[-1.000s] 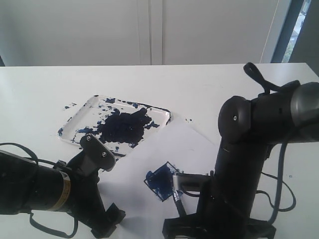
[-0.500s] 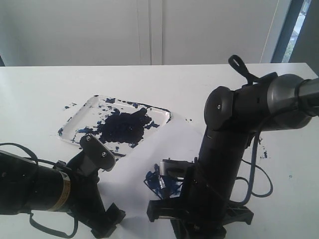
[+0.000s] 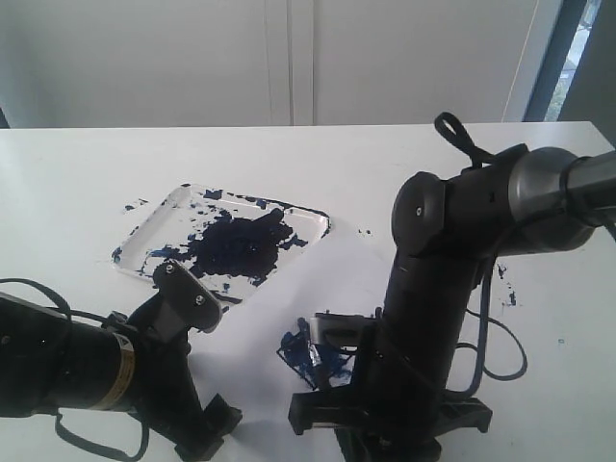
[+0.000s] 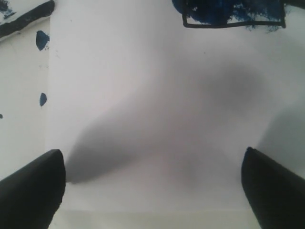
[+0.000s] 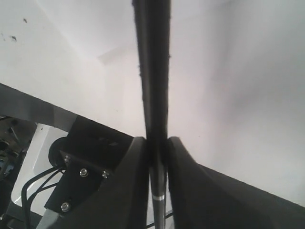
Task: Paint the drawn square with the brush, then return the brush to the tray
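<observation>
The brush (image 5: 152, 71) is a thin black stick that runs out from between the fingers of my right gripper (image 5: 157, 143), which is shut on its handle. The right arm (image 3: 433, 289) bends down over the white paper (image 3: 356, 279) and hides most of the brush. The drawn square (image 3: 300, 352) is smeared with dark blue paint and lies just left of that arm; the left wrist view shows its black outline (image 4: 233, 21). My left gripper (image 4: 152, 155) is open over bare paper, low at the front left (image 3: 207, 428). The paint-splattered tray (image 3: 144, 231) sits behind it.
Blue paint specks lie on the table beside the paper (image 4: 42, 40) and right of the right arm (image 3: 508, 296). A cable loop (image 3: 457, 130) sticks up from the right arm. A white wall stands behind the table's far edge.
The right arm has swung left and leaned in over the painted square, covering more of it. The left arm has stayed where it was.
</observation>
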Controlling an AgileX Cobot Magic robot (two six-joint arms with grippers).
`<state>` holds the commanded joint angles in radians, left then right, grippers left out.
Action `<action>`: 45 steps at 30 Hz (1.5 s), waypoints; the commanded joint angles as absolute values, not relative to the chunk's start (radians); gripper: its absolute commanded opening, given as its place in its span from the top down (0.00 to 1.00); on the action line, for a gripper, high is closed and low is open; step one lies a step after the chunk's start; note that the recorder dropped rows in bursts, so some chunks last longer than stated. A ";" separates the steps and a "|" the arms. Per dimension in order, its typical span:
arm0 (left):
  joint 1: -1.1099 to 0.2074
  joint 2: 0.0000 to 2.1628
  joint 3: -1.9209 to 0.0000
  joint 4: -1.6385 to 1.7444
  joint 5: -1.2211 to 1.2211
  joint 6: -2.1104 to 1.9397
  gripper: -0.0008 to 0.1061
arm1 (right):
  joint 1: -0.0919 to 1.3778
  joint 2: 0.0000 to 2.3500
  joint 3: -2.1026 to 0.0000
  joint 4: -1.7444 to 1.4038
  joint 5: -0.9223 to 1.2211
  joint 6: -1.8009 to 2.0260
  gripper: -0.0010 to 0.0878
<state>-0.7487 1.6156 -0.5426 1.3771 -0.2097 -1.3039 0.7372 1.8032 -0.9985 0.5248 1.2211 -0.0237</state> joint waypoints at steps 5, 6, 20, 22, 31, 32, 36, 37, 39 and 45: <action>-0.749 1.616 -0.543 1.377 -0.210 -1.304 0.01 | 0.737 1.756 -0.998 0.456 1.221 0.028 0.99; -0.749 1.616 -0.543 1.377 -0.210 -1.304 0.01 | 0.737 1.751 -0.998 0.455 1.221 0.030 0.99; -0.749 1.616 -0.543 1.377 -0.210 -1.304 0.01 | 0.737 1.751 -0.906 0.450 1.221 0.030 0.99; -0.749 1.616 -0.543 1.377 -0.210 -1.304 0.01 | 0.737 1.751 -0.906 0.450 1.221 0.027 0.99; -0.749 1.616 -0.543 1.377 -0.210 -1.304 0.01 | 0.737 1.743 -0.903 0.450 1.221 0.027 0.99; -0.749 1.616 -0.543 1.377 -0.210 -1.304 0.01 | 0.737 1.738 -0.896 0.448 1.221 0.027 0.99; -0.749 1.616 -0.543 1.377 -0.210 -1.304 0.01 | 0.737 1.723 -0.858 0.440 1.221 0.027 0.99; -0.749 1.616 -0.543 1.377 -0.210 -1.304 0.01 | 0.737 1.718 -0.836 0.436 1.221 0.027 0.99; -0.749 1.616 -0.543 1.377 -0.210 -1.304 0.01 | 0.737 1.715 -0.824 0.436 1.221 0.027 0.99; -0.749 1.616 -0.543 1.377 -0.212 -1.304 0.01 | 0.737 1.715 -0.826 0.457 1.221 0.027 0.99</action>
